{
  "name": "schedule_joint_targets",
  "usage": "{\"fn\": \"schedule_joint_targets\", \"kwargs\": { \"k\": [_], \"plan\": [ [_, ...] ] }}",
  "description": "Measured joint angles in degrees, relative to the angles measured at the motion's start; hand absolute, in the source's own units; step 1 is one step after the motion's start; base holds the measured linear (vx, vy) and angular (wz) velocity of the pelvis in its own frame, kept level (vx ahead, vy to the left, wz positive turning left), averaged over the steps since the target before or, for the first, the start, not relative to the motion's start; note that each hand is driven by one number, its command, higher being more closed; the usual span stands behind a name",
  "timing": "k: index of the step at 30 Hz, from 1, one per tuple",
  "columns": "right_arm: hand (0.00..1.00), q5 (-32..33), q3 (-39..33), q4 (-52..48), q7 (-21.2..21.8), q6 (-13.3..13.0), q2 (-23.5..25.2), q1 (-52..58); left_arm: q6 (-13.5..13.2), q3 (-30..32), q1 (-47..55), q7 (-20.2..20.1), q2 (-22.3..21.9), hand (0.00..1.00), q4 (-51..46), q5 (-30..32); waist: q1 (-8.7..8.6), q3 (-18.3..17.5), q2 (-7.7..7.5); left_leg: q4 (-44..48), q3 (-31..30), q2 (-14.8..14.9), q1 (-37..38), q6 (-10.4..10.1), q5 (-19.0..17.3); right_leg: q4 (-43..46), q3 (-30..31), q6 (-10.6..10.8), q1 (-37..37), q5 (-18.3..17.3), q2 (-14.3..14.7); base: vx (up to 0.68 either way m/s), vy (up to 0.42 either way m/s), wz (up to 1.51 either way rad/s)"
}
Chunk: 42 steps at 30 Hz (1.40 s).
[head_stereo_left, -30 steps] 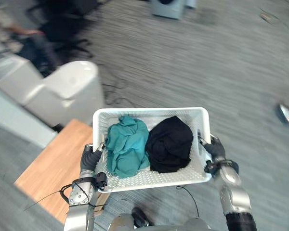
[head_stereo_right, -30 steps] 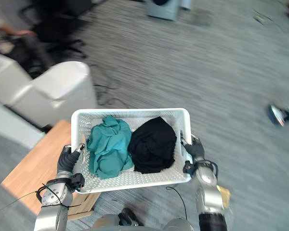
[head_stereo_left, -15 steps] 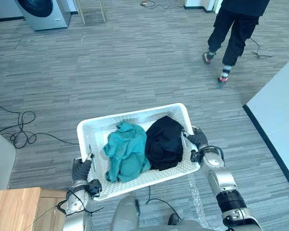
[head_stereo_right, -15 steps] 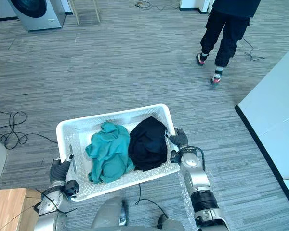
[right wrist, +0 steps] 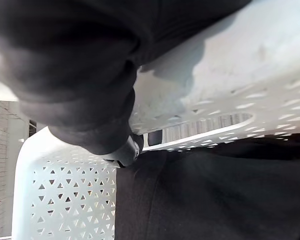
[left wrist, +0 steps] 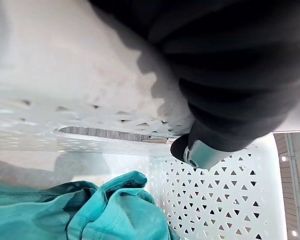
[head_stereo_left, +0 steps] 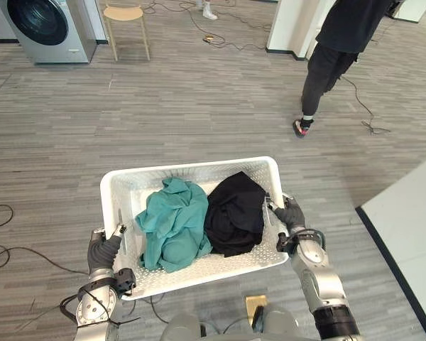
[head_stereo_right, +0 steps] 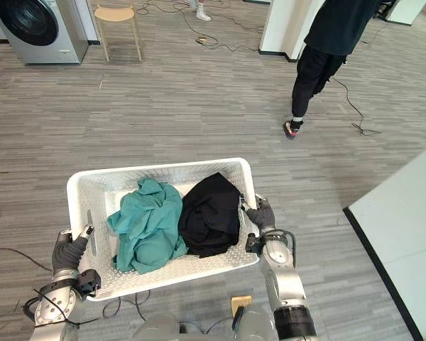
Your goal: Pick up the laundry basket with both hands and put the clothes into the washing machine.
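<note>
A white perforated laundry basket (head_stereo_left: 192,169) hangs above the floor, carried between my two hands. A crumpled teal garment (head_stereo_left: 172,224) lies in its left half and a black garment (head_stereo_left: 234,213) in its right half. My left hand (head_stereo_left: 103,250) grips the left end, with its thumb (left wrist: 195,152) hooked over the rim into the basket. At the right end my right hand (head_stereo_left: 291,215) has its thumb (right wrist: 125,152) curled over the rim beside the black garment (right wrist: 210,195). The washing machine (head_stereo_left: 46,28) stands far off at the upper left, its round door facing me.
A wooden stool (head_stereo_left: 124,25) stands right of the washing machine. A person in dark clothes (head_stereo_left: 334,57) walks at the upper right, near a white pillar (head_stereo_left: 291,25). A pale raised surface (head_stereo_left: 412,234) with a dark edge lies at the right. Cables (head_stereo_left: 0,241) lie on the floor at the left.
The camera has swung round: the wooden table and white seat have left the picture, and the washing machine and stool now show. The person has stepped farther away. Both hands still hold the basket.
</note>
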Motion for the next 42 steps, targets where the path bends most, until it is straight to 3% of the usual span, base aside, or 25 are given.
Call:
{"fn": "schedule_joint_targets", "kwargs": {
  "k": [2, 3, 5, 6, 7, 8, 10, 11, 12, 13, 16, 19, 20, 21, 22, 24, 26, 28, 31, 36, 37, 39, 40, 41, 42],
  "plan": [
    [1.0, 0.02, -0.89, -0.12, -0.08, -0.22, 0.04, 0.02, -0.08, 0.1, -2.9, -0.67, -0.1, 1.0, 3.05, -0.02, -0.07, -0.18, -0.12, -2.73, -2.45, 0.14, 5.05, -1.84, -0.7, -25.72, 1.43, 2.12, -0.44, 9.2, 2.05, 0.72, -0.181, 0.62],
    [1.0, 0.01, -0.8, -0.12, -0.11, -0.2, 0.09, 0.14, -0.08, 0.23, -3.42, -0.63, -0.07, 1.0, 4.0, -0.01, -0.07, -0.43, -0.34, -3.69, -2.91, 0.06, 6.61, -2.47, -0.83, -29.52, 2.69, 2.71, -0.54, 10.76, 2.54, 0.88, -0.262, 0.66],
    [1.0, -0.06, -0.78, -0.09, -0.31, -0.19, -0.38, 1.18, -0.19, 0.04, -4.57, -0.46, -1.04, 1.0, 7.25, 0.14, -1.43, -2.14, 1.85, -4.63, -6.86, 3.53, 11.0, -5.66, -2.55, -30.31, 7.1, -1.31, 0.69, 22.45, 7.37, 0.8, -0.243, 0.57],
    [1.0, -0.24, -0.59, 0.01, -0.48, 0.05, -1.34, 0.98, -0.14, 0.16, -4.46, -0.43, -2.79, 1.0, 8.18, 0.49, -0.84, -2.87, 5.46, -1.57, -8.02, 7.26, 10.74, -8.18, -0.97, -25.14, 5.25, -2.48, 0.35, 18.79, 9.85, 0.65, -0.148, 0.23],
    [1.0, -0.29, -0.59, 0.0, -0.65, 0.16, -1.53, 1.1, -0.07, 0.09, -4.59, -0.39, -3.17, 1.0, 8.22, 1.05, -1.18, -2.56, 5.61, 1.65, -8.64, 7.68, 10.08, -9.92, 1.81, -21.54, 4.82, -2.65, 0.29, 15.87, 9.73, 0.78, -0.18, 0.18],
    [1.0, -0.3, -0.5, -0.02, -0.8, 0.44, -2.33, 1.67, 0.0, -0.17, -4.32, -0.4, -4.07, 1.0, 8.33, 1.67, -2.02, -2.06, 5.24, 7.72, -9.11, 7.23, 9.31, -8.74, 7.94, -12.61, 3.67, -4.91, -0.43, 12.06, 8.33, 0.69, -0.271, 0.49],
    [1.0, -0.2, 0.58, -2.89, -1.32, 0.2, -3.41, 4.87, -0.71, -0.52, -1.97, -0.87, -4.03, 1.0, 8.28, 1.68, -2.29, -2.77, 6.27, 32.39, -4.53, 14.01, 1.12, -4.31, 28.8, -21.73, -0.97, -6.29, 8.1, 8.06, 13.91, 0.58, -0.406, 0.26],
    [1.0, -0.2, 0.54, -2.9, -1.52, 0.0, -3.46, 4.35, -0.76, -0.68, -1.8, -0.86, -4.41, 1.0, 8.09, 1.55, -0.99, -3.29, 8.42, 38.8, -2.96, 17.38, -1.99, -2.06, 26.65, -22.47, -0.22, -7.14, 9.69, 7.79, 16.67, 0.5, -0.259, -0.48],
    [1.0, -0.06, 0.56, -2.84, -2.08, -0.05, -2.82, 3.64, -1.08, -0.55, -2.43, -0.83, -4.25, 1.0, 8.16, 1.21, 0.33, -3.11, 8.35, 48.89, -1.01, 20.15, -8.86, 1.03, 22.23, -24.66, 0.93, -8.17, 13.39, 6.22, 18.55, 0.64, -0.109, -0.52],
    [1.0, -0.06, 0.59, -2.84, -2.33, -0.04, -2.14, 3.67, -1.01, -0.47, -2.88, -0.84, -3.04, 1.0, 8.16, 1.09, 0.68, -1.97, 6.19, 53.2, 0.9, 19.86, -14.66, 4.14, 19.46, -27.27, 1.87, -7.8, 18.01, 4.99, 17.99, 0.67, -0.088, -0.2],
    [1.0, -0.08, 0.56, -2.74, -2.49, -0.05, -2.07, 3.25, -1.04, -0.49, -2.7, -0.92, -3.14, 1.0, 8.18, 0.63, 2.58, -0.48, 2.88, 45.22, 6.09, 15.85, -25.53, 0.63, 11.56, -34.99, 3.75, -5.94, 28.93, 3.56, 14.27, 0.79, 0.006, -0.05],
    [1.0, -0.08, 0.52, -2.23, -2.43, -0.22, -2.47, 2.83, -1.06, -0.53, -2.81, -0.94, -3.4, 1.0, 8.12, 0.61, 3.51, -0.03, 2.16, 27.42, 8.78, 12.19, -29.29, -2.1, 10.91, -37.23, 3.69, -3.22, 33.74, 0.84, 10.96, 0.53, 0.168, 0.0],
    [1.0, -0.07, 0.47, -1.1, -2.29, -0.5, -2.56, 1.95, -1.06, -0.48, -2.81, -0.91, -3.65, 1.0, 7.91, 0.61, 3.77, 0.06, 2.12, 15.13, 9.15, 10.86, -30.59, -5.53, 13.1, -38.36, 3.23, -1.33, 36.43, -1.42, 9.5, 0.78, 0.341, -0.07],
    [1.0, -0.06, 0.19, 1.22, -2.23, -0.88, -2.39, 0.71, -1.04, -0.49, -2.51, -0.8, -3.86, 1.0, 7.72, 0.63, 4.58, -0.23, 2.91, 8.75, 9.16, 10.25, -30.03, -5.67, 19.14, -39.31, 3.71, 0.14, 39.1, -3.63, 9.15, 0.52, 0.237, -0.03],
    [1.0, -0.06, -0.04, 2.95, -2.25, -1.1, -1.81, 0.19, -0.91, -0.54, -2.61, -0.78, -3.68, 1.0, 7.9, 0.76, 4.71, -0.5, 1.98, 10.96, 9.15, 8.89, -29.95, -2.61, 16.97, -38.64, 4.27, -0.53, 40.12, -4.81, 8.12, 0.83, 0.382, 0.13],
    [1.0, -0.05, -0.82, 5.4, -1.79, -1.18, -2.12, -0.9, -0.09, -0.93, -2.55, -0.77, -4.16, 1.0, 7.89, 1.28, 4.49, -0.81, 1.17, 15.0, 9.35, 5.86, -28.73, 1.5, 10.63, -22.6, 5.74, 1.89, 35.35, -5.08, 3.93, 0.74, 0.356, 0.33],
    [1.0, -0.03, -1.59, 9.38, -1.07, -1.68, -1.4, -2.47, 0.24, -1.87, -2.36, 0.07, -3.11, 1.0, 7.9, 1.3, 4.63, -0.51, -0.07, 14.81, 11.1, 2.74, -22.32, 4.22, 6.88, 9.16, 8.65, 10.03, 24.6, 1.2, -1.14, 0.71, 0.314, 0.27],
    [1.0, -0.03, -1.54, 10.28, -0.82, -1.7, -0.66, -1.8, 0.67, -2.32, -1.21, 0.53, -2.43, 1.0, 7.49, 1.3, 4.56, -0.25, 0.12, 12.73, 11.17, 1.35, -14.4, 4.65, 6.02, 26.05, 7.59, 8.23, 19.36, 3.77, -2.88, 0.71, 0.198, 0.11],
    [1.0, 0.13, -1.26, 5.77, -0.78, -2.71, 0.04, 0.76, 1.01, -2.47, 0.36, 0.69, -1.49, 1.0, 2.39, 1.29, 3.07, 0.23, 1.29, 3.72, 9.73, 0.8, -1.35, 4.34, 5.91, 29.52, 1.19, 2.74, 12.31, 1.71, -2.6, 0.59, 0.101, 0.18],
    [1.0, 0.63, -3.25, 0.28, -0.99, -5.78, 1.07, 1.98, -0.89, -2.8, -2.6, 0.67, -0.49, 1.0, -0.29, 1.19, 1.14, -0.37, -0.25, -1.51, 6.1, -0.42, 5.98, -1.65, 2.68, -3.13, -4.9, -0.44, 3.56, 0.31, -2.34, 0.56, -0.032, 0.48],
    [1.0, 0.62, -3.34, 0.74, -1.03, -5.79, 1.27, 2.05, -1.13, -2.65, -3.48, 0.41, -0.41, 1.0, 1.43, 1.19, 1.23, -0.41, -0.29, -2.07, 5.43, -0.29, 8.21, -3.81, 1.47, -17.41, -4.52, -0.93, 3.75, 4.11, 0.23, 0.54, -0.102, 0.28],
    [1.0, 0.59, -2.88, 1.65, -1.14, -5.74, 1.39, 2.78, -1.1, -2.57, -3.13, 0.36, -0.39, 1.0, 2.27, 1.39, 1.0, -0.67, -0.69, -1.1, 3.87, 0.07, 10.78, -6.61, -0.25, -21.96, -4.38, -2.99, 3.44, 8.36, 2.43, 0.53, -0.143, 0.46],
    [1.0, 0.55, -2.62, 1.74, -1.22, -5.61, 1.47, 4.12, -0.93, -2.48, -2.8, 0.29, -0.68, 1.0, 3.41, 1.92, 0.05, -1.22, -1.46, 2.83, 2.5, 0.99, 11.57, -7.55, -0.77, -20.12, -2.48, -5.61, 4.0, 14.77, 3.8, 0.65, -0.215, 0.6],
    [1.0, 0.37, -2.47, 1.76, -1.18, -5.12, 0.61, 4.55, -0.54, -2.41, -2.02, 0.21, -2.54, 1.0, 4.14, 2.02, -0.47, -1.31, 2.13, 11.59, 1.75, 4.95, 9.13, -7.04, 0.34, -16.97, -5.21, -5.99, 5.43, 12.22, 6.32, 0.77, -0.259, 0.49],
    [1.0, 0.37, -1.94, 1.54, -1.12, -5.08, 0.23, 4.52, -0.55, -2.05, -1.65, 0.22, -3.01, 1.0, 3.98, 2.04, -0.44, -1.15, 3.19, 17.42, 1.56, 6.75, 6.81, -5.8, 2.42, -16.8, -5.76, -6.41, 6.26, 10.35, 7.7, 0.64, -0.192, -0.15]
  ]
}}
